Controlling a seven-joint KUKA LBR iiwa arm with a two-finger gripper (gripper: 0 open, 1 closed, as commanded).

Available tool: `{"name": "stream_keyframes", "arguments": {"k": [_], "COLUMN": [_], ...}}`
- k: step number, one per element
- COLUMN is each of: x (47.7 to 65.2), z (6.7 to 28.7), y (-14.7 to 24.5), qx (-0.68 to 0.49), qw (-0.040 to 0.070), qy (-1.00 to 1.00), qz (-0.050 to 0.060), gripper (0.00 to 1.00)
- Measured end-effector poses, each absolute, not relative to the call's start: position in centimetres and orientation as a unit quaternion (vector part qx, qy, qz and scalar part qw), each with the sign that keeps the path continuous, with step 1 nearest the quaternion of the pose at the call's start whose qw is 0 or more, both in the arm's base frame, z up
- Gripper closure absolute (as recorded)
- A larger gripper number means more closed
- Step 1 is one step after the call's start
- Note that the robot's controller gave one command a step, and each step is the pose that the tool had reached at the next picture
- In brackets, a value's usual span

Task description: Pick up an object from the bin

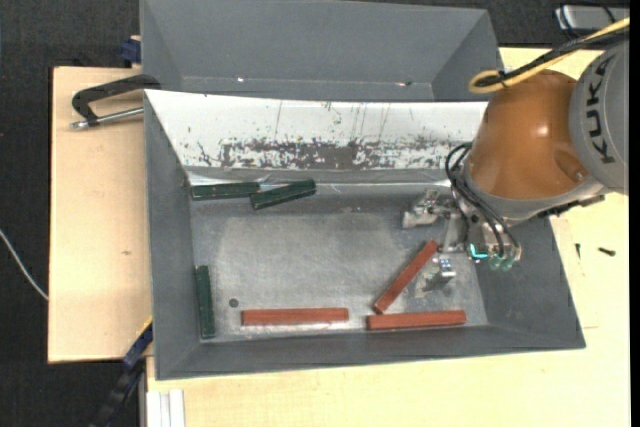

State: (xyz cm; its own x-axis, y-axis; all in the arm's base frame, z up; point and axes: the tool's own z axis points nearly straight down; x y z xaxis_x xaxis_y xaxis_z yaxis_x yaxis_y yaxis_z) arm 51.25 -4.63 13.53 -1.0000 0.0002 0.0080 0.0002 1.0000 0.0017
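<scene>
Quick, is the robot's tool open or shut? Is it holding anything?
Tool: cannot be told. It is at the top end of the slanted red bar.

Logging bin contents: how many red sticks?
3. Middle stick along the bin front; right stick beside it; slanted stick, upper end by the tool. The arm may hide others.

The arm [605,125] reaches in from the right of the view. Its wrist sits under a rounded orange cover [525,140], with black cables [468,200] looping out below. The gripper [434,245] hangs down at the cover's lower left edge. Its two metal fingers [424,212] are spread apart, one farther from the camera and one nearer.
</scene>
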Motion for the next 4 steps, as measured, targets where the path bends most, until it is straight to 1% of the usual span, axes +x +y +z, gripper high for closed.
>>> {"name": "stream_keyframes", "arguments": {"k": [1,2,3,4], "x": [51.5,51.7,51.7,50.9], "z": [13.9,7.7,7.7,23.6], "y": [-4.6,-4.0,-4.0,-3.4], "qx": [0.0,0.247,0.247,0.249], "qw": [0.0,0.001,0.001,-0.004], "qy": [-1.0,-0.969,-0.969,-0.968], "qz": [0.0,0.002,0.002,0.001], "gripper": [0.0,1.0,1.0,1.0]}}
